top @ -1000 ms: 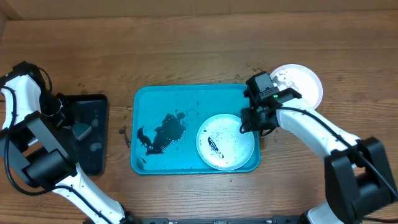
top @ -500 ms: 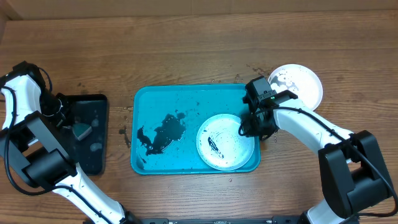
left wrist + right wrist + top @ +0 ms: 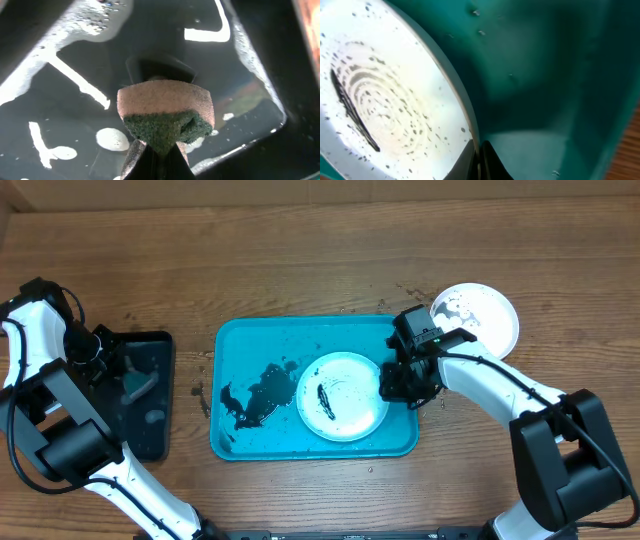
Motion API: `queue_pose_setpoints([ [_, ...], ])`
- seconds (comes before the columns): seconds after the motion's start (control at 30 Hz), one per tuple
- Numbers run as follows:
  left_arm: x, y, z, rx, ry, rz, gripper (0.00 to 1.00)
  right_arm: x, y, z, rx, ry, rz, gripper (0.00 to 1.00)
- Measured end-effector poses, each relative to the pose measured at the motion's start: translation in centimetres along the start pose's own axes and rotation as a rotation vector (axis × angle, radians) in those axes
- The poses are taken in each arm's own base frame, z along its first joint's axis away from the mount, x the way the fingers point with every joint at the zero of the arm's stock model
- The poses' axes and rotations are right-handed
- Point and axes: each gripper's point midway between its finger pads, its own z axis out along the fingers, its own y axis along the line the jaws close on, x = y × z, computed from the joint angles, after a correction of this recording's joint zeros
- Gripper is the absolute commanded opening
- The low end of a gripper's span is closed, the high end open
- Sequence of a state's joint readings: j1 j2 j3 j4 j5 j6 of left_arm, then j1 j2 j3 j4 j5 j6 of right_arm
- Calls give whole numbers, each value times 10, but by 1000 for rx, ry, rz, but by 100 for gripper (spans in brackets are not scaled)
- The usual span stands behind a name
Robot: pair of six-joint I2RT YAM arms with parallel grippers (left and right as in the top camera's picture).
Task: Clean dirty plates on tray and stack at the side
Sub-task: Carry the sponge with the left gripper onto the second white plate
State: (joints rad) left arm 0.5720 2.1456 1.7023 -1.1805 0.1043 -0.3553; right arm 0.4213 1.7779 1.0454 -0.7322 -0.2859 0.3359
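A white dirty plate (image 3: 341,396) with a black smear lies in the turquoise tray (image 3: 262,340), right of centre. My right gripper (image 3: 388,388) is shut on the plate's right rim; the right wrist view shows the fingers (image 3: 480,159) pinching the rim of the plate (image 3: 385,100) over the tray floor (image 3: 555,85). Another white plate (image 3: 480,315) with dark specks sits on the table right of the tray. My left gripper (image 3: 118,370) is shut on a sponge (image 3: 165,112), pink on top and green below, over the wet black tray (image 3: 260,75).
The black tray (image 3: 145,420) with soapy water lies at the left of the table. A black smear (image 3: 258,392) covers part of the left half of the turquoise tray's floor. Drops of water lie on the wood around the tray.
My right gripper has pushed the plate slightly leftward in the tray and closed on its rim. The left arm has hardly moved.
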Motion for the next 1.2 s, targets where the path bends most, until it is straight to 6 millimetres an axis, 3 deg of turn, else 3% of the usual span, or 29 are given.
queue_pose_setpoints([
  [0.23,9,-16,-5,119,49,93,4,-9,40,11,-40,-82,23,4],
  [0.33,11,-25,-24,183,25,111,4,-7,50,17,-32,-99,29,4],
  [0.57,31,-38,-103,293,-89,145,4,-15,65,20,-25,-172,50,4],
  [0.67,43,-42,-112,315,-73,154,4,-17,66,20,-24,-185,68,4],
  [0.77,68,-60,-110,338,2,216,4,-17,65,20,-24,-186,97,4],
  [1.0,175,-150,-99,361,171,621,4,6,54,27,8,-86,186,4],
  [1.2,241,-197,-86,328,176,859,4,10,58,27,-10,-64,185,5],
])
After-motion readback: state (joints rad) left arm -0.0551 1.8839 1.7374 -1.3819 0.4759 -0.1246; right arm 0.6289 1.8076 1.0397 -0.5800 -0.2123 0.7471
